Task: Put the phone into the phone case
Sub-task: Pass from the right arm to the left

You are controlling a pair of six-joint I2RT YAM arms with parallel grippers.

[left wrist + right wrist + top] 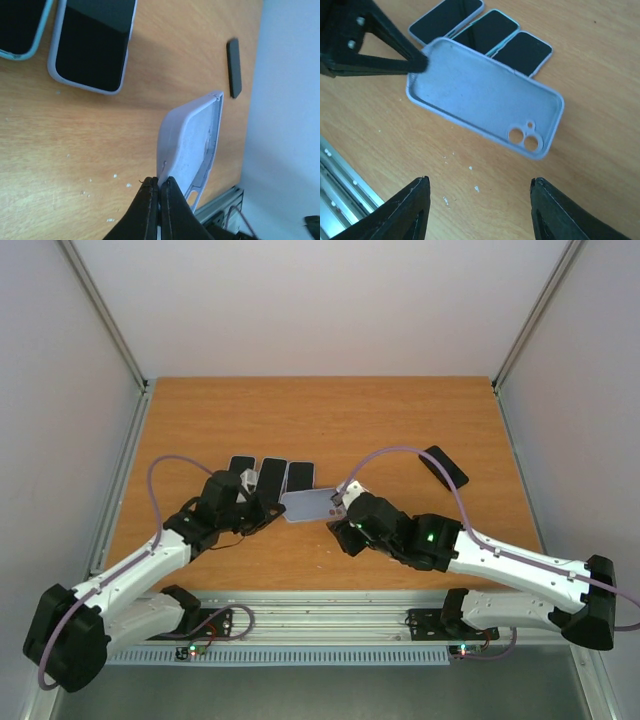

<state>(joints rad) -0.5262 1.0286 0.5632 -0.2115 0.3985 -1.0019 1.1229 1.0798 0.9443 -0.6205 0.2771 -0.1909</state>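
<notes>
I had the left gripper (159,186) clamped on the edge of the empty case (485,97), centre frame; right gripper (479,184) gaped, holding nothing; phone (443,466) lay upper right, ungrasped; fitting all remained

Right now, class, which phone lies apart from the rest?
The black phone far right, lying alone; the other three phones sit side by side.

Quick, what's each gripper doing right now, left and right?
Left gripper: closed, pinching one end of the lavender phone case.
Right gripper: open, holding nothing.
</notes>
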